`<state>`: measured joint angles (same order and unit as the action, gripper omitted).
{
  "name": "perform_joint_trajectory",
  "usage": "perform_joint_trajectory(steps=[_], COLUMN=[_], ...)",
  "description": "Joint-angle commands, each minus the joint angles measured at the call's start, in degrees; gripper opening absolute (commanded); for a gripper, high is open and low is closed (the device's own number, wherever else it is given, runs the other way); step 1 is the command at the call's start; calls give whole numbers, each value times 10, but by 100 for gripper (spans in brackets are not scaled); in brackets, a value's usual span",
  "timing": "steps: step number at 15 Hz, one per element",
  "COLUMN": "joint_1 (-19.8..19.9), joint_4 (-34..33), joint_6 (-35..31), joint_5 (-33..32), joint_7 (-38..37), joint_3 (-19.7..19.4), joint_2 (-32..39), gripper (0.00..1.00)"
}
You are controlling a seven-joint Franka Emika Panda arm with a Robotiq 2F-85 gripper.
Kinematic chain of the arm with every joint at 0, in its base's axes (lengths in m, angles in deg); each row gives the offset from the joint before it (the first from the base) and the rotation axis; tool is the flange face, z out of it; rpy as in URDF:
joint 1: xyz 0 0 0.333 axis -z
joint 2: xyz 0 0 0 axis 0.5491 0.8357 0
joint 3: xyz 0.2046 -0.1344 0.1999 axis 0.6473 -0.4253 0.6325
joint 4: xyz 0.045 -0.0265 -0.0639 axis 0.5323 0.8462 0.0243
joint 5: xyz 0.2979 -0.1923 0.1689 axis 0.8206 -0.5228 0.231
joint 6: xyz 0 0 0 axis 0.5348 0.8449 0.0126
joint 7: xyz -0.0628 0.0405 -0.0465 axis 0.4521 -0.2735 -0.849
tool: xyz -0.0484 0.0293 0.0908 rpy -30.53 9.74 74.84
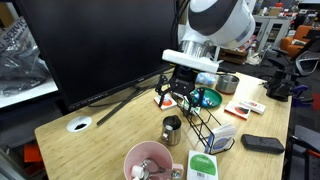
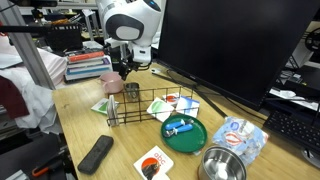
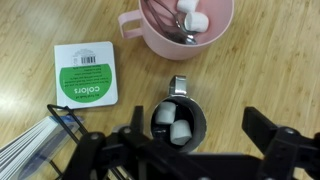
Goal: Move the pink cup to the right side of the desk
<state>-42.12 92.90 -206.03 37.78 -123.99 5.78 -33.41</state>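
Note:
The pink cup stands near the front edge of the desk, with white marshmallow-like pieces and a metal utensil inside. In the wrist view the pink cup is at the top edge, handle to the left. A small steel pitcher holding two white pieces stands just below it. My gripper is open and empty above the desk, with the pitcher close to one finger. In both exterior views the gripper hangs above the pitcher. The pink cup is in plain view.
A black wire rack, a green plate, a metal bowl, a green "colors" card and a black case lie on the desk. A large monitor stands behind, near the white grommet.

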Motion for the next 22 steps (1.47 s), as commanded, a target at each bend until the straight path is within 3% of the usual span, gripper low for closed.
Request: perform_joint_trajectory(steps=[1, 10, 19, 22], joint_1=[-2, -12, -77, -99], joint_4=[-1, -12, -54, -71], joint_6=[2, -2, -22, -70], joint_5=[0, -16, -184, -224], joint_7=[0, 3, 25, 48], joint_3=[-3, 0, 23, 33], joint_2=[0, 4, 19, 38], gripper=[100, 100, 100, 100])
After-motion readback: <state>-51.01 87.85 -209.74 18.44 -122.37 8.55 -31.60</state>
